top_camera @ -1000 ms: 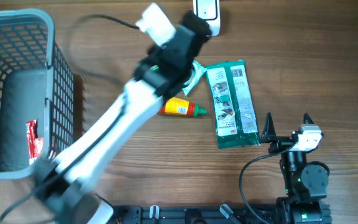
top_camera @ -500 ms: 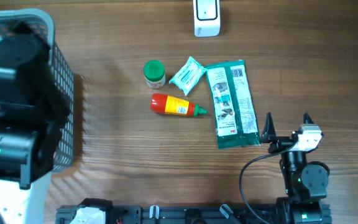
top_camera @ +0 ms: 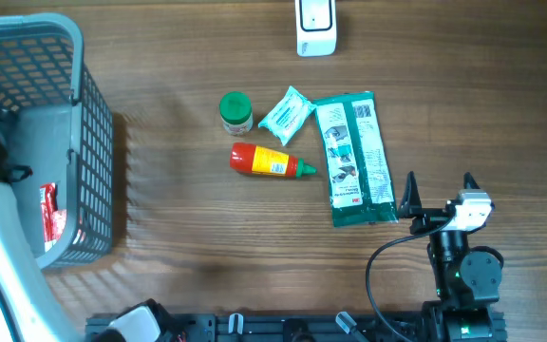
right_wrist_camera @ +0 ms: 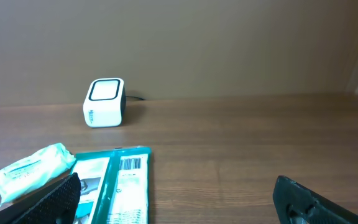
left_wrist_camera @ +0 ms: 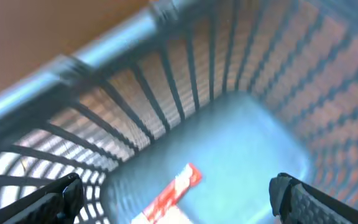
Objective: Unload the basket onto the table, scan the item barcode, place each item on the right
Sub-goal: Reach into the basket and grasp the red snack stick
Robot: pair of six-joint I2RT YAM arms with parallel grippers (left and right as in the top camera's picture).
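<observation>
Left gripper (left_wrist_camera: 176,191) hangs over the basket (top_camera: 93,171), fingers spread, empty. Best move is to lift clear of the rim, then take the pouch (top_camera: 354,157) mid-table and turn its barcode (right_wrist_camera: 131,163) toward the scanner (top_camera: 315,27). Right gripper (top_camera: 439,185) is spread, empty. The right wrist view shows the green pack's barcode — overhead shows it too.

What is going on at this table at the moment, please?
It is a barcode-scanning setup. The left gripper hangs open over the basket, which holds a red packet; it grips nothing. The right gripper sits open and empty beside the green pack. A jar, a pouch and a bottle lie mid-table, untouched, and the scanner stands at the far edge.
</observation>
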